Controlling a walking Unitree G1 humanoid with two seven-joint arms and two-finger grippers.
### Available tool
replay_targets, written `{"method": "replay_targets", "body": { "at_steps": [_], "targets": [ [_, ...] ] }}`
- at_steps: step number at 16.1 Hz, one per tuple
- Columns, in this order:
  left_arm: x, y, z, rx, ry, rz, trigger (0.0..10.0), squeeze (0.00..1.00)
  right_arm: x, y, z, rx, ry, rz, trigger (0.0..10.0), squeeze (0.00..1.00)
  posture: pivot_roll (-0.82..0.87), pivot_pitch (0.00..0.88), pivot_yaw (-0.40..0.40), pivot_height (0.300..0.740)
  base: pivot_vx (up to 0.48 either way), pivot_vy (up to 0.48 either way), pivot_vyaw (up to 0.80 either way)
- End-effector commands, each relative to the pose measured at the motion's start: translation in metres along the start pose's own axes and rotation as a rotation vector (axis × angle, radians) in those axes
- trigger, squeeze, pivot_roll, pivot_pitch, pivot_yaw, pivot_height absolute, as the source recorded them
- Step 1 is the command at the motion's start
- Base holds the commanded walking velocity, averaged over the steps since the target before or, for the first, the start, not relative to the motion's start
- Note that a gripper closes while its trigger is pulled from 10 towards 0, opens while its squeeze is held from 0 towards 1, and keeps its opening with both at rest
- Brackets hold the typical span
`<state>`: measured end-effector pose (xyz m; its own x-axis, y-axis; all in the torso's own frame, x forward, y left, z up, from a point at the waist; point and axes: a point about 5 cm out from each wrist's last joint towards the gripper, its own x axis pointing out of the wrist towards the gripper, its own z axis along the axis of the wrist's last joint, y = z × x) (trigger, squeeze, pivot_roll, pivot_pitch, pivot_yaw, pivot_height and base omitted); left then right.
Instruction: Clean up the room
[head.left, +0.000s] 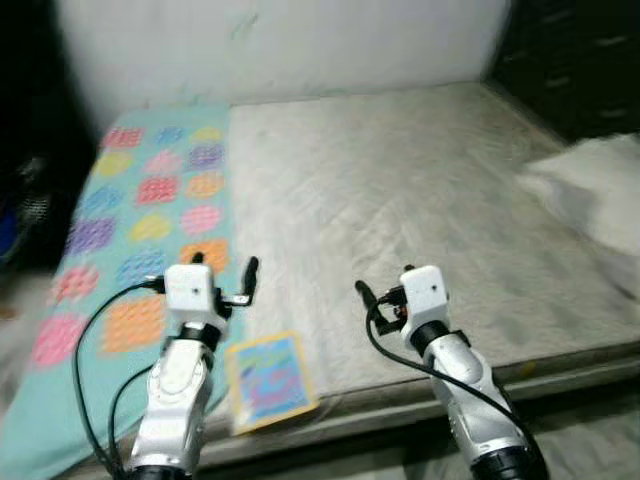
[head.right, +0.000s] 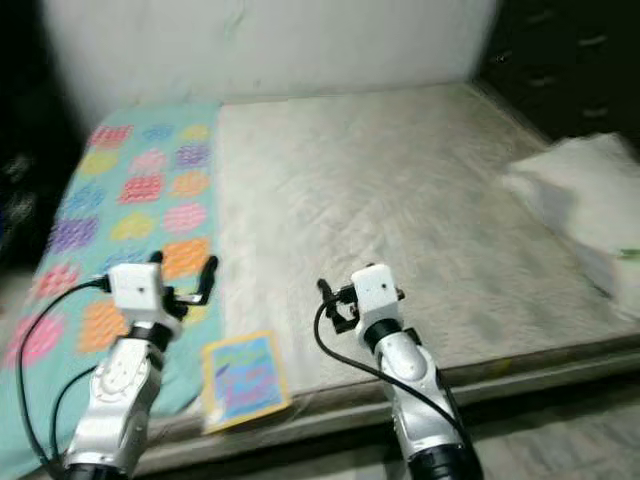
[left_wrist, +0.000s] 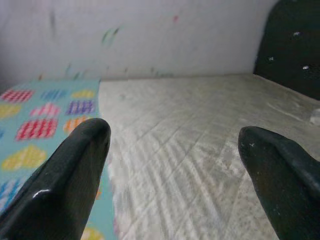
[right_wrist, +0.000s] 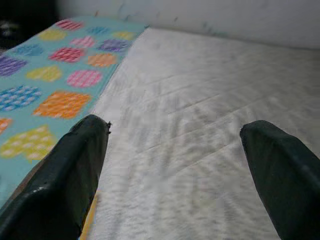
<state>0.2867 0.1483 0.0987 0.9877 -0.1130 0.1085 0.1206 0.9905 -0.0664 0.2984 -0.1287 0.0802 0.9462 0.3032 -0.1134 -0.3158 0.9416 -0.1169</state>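
Left gripper (head.left: 227, 272): fingers spread, empty, over the teal blanket with coloured hearts (head.left: 130, 240).
Right gripper (head.left: 366, 296): fingers apart, empty, above the bare quilted grey mattress (head.left: 400, 190).
Blue, yellow-bordered picture book (head.left: 268, 380): flat at the mattress's near edge, between both arms, nearer the left.
White pillow (head.left: 590, 190): far right.

Both eye views are soft with motion blur, worst at the right edge, where the white pillow (head.left: 590, 190) smears into the mattress (head.left: 400, 190), and the patterned sheet (head.left: 150, 220) loses its crisp outlines. Light falls evenly and fairly bright on the bed and the white wall (head.left: 290, 40), with no hard shadows or glare — yet the left and upper right margins sink into near black. In the wrist views the near fingers (left_wrist: 60, 185) are large, dark and out of focus, one carrying a small pale sheen — the quilting beyond is slightly streaked.
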Motion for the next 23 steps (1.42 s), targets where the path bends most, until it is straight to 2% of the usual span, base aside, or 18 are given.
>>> {"method": "replay_targets", "body": {
  "at_steps": [1, 6, 12, 14, 17, 23],
  "targets": [
    [-0.0001, -0.0062, -0.0006, -0.007, 0.001, -0.022, 10.0, 0.0, -0.0011, -0.0047, -0.0022, -0.003, 0.009, -0.014, 10.0, 0.0, -0.04, 0.0, 0.03, 0.74, 0.341, 0.0, 0.0],
    [0.0005, -0.007, -0.0019, -0.022, 0.013, -0.014, 10.0, 0.0, -0.0016, -0.0061, -0.004, -0.006, 0.014, -0.024, 10.0, 0.0, -0.04, 0.0, 0.031, 0.74, 0.327, 0.0, 0.0],
    [0.0026, -0.0074, -0.0047, -0.054, 0.036, 0.025, 10.0, 0.0, -0.0005, -0.0074, -0.0048, -0.001, 0.017, -0.036, 10.0, 0.0, -0.03, 0.0, 0.03, 0.74, 0.0, 0.0, 0.0],
    [0.0032, -0.0071, -0.0046, -0.054, 0.04, 0.025, 10.0, 0.0, -0.0001, -0.0078, -0.0033, -0.028, 0.012, -0.028, 10.0, 0.0, -0.03, 0.0, 0.031, 0.74, 0.0, 0.0, 0.0],
    [0.0038, -0.0077, -0.0046, -0.05, 0.041, 0.021, 10.0, 0.0, -0.0006, -0.0068, -0.0025, -0.015, 0.001, -0.03, 10.0, 0.0, -0.03, 0.0, 0.032, 0.74, 0.0, 0.0, 0.8],
    [0.0035, -0.0078, -0.0044, -0.058, 0.042, 0.016, 10.0, 0.0, -0.0009, -0.008, -0.0046, 0.003, 0.01, -0.037, 10.0, 0.0, -0.03, 0.0, 0.032, 0.74, 0.0, 0.053, 0.0]
  ]
}}
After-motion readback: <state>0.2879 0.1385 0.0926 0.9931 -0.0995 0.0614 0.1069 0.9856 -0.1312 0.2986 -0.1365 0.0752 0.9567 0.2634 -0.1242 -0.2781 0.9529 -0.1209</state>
